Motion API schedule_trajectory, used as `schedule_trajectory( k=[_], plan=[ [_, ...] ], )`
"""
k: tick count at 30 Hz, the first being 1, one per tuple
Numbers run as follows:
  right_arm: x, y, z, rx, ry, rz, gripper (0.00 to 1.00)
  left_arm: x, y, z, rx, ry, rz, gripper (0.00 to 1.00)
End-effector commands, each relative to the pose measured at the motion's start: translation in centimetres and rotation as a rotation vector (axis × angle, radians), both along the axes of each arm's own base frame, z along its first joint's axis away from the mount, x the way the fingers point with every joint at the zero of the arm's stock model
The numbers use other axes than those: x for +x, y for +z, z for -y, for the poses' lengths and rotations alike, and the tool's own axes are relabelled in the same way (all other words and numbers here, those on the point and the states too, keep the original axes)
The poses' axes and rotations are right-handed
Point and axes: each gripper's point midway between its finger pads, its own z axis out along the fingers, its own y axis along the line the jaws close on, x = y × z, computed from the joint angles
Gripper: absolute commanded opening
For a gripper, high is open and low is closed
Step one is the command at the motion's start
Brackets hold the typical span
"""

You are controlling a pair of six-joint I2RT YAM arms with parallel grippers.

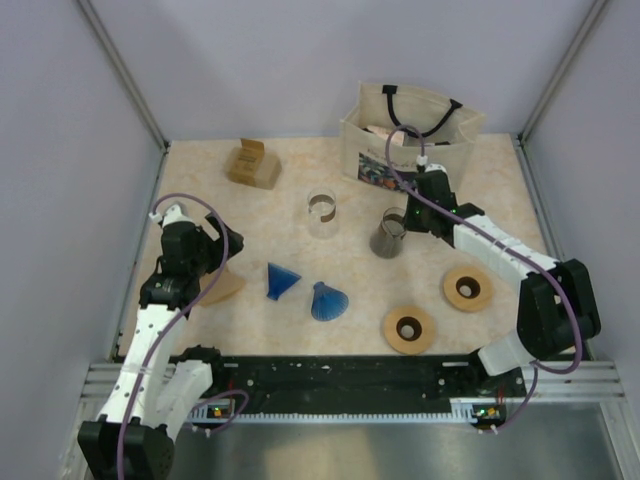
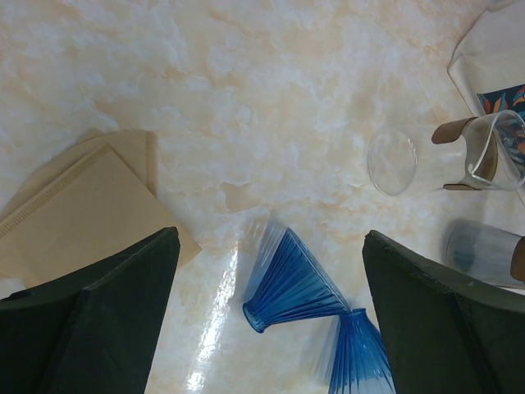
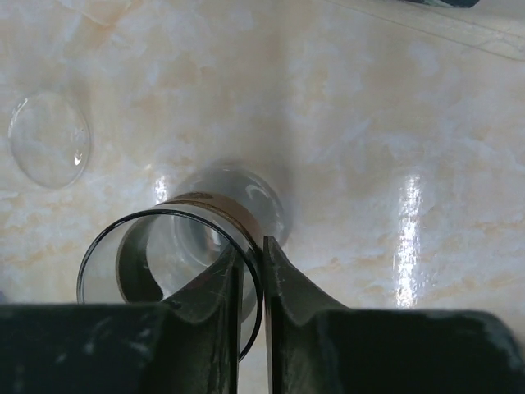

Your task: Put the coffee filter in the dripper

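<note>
Pinching grey glass (image 3: 175, 246) rim, right claw (image 3: 253, 249)

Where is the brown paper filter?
In the top view, the paper filter lies on the left side, by the left gripper, left of a blue dripper.

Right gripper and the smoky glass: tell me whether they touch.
Touching. The right wrist view shows the right gripper pinching the wall of the glass, one finger inside the rim and one outside, with no gap.
</note>
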Motion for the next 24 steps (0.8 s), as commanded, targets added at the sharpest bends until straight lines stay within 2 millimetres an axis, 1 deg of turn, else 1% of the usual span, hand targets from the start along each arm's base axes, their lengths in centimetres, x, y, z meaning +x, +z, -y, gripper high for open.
schedule_trajectory(
  k=[1,2,5,8,11,15,18,20,24],
  plan=[
    [0.1,3.3,-3.0,0.039,0.065,0.055,0.08,0.3,0.7,0.1,0.002,-0.004,0.039,0.99],
    [-0.2,3.4,-3.4,0.049,0.065,0.048,0.05,0.3,0.5,0.0,0.003,-0.004,0.033,0.99],
    [-1.7,3.5,-4.6,0.041,0.074,0.032,0.05,0.2,0.5,0.1,-0.001,-0.004,0.031,0.99],
    [-3.2,3.5,-4.7,-0.021,0.035,-0.002,0.05,0.2,0.4,0.0,0.001,-0.001,0.025,0.99],
    [-4.8,3.3,-4.8,-0.036,0.005,-0.050,0.05,0.0,0.2,-0.1,0.000,0.007,0.015,0.99],
    [-7.3,3.2,-5.7,-0.063,0.007,-0.081,0.05,-0.2,-0.1,-0.3,0.005,0.019,0.003,0.99],
    [-9.0,2.8,-5.8,-0.097,-0.002,-0.111,0.06,-0.2,-0.2,-0.4,0.003,0.026,-0.003,0.99],
    [-9.6,2.8,-5.9,-0.101,-0.007,-0.110,0.09,-0.2,-0.4,-0.2,-0.002,0.022,-0.005,0.99],
    [-10.3,3.0,-6.5,-0.074,-0.022,-0.102,0.10,-0.3,-0.5,-0.1,-0.005,0.011,-0.007,0.99]
  ],
)
